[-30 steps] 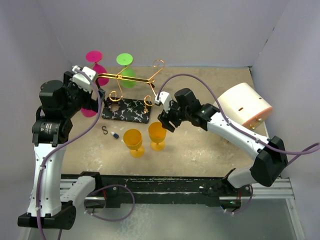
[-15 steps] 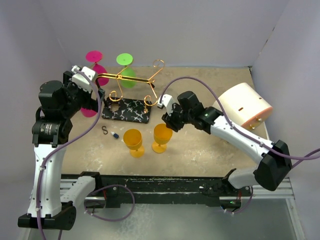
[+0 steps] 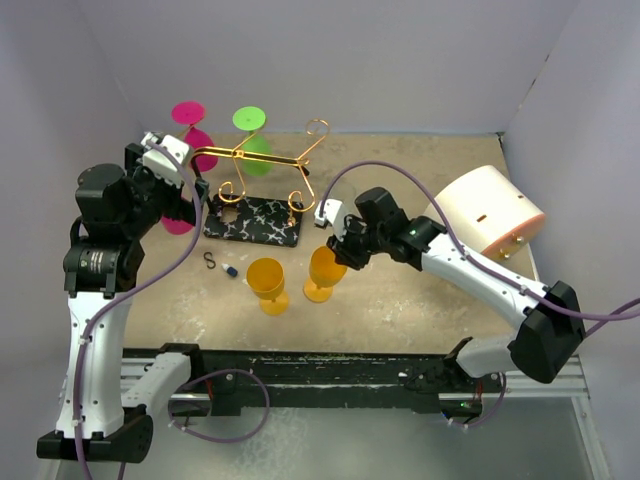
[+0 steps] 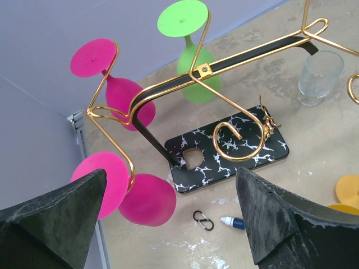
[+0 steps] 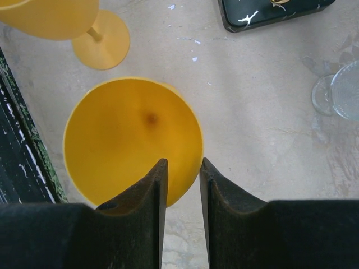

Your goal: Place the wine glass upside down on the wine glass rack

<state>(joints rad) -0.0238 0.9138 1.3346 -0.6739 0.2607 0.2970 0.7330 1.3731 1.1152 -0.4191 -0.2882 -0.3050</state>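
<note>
**Straddling a yellow glass's rim while three others hang on the rack**

Two yellow glasses stand upright on the sandy, scuffed table (image 3: 420,300) in front of the rack (image 4: 205,70). Both are smooth and opaque, with a round bowl, a short stem and a flat disc foot. The right gripper (image 5: 182,168) hangs over the wine glass (image 5: 132,134) nearer the right arm, the second yellow glass (image 3: 267,280) just beside it. Its two dark fingers are drawn close together astride the bowl's near rim. A narrow slit shows between them, and I cannot tell whether they pinch the wall.

The rack is thin gold wire, its arms ending in spiral curls, on a flat black rectangular base (image 3: 262,222) veined with white. Three glasses hang from it foot-up — a far pink glass (image 4: 130,103), a near pink glass (image 4: 148,199) and a green glass (image 4: 182,18). The left gripper (image 4: 171,171) gapes wide beside the rack's left end, grasping nothing.

One clear tumbler (image 4: 321,75) stands beyond the base. One small black S-shaped hook (image 4: 203,219) and one small blue-and-white thing (image 4: 233,222) lie near the base — too small to name. One white dome (image 3: 490,210) with a peach rim sits at the right.
</note>
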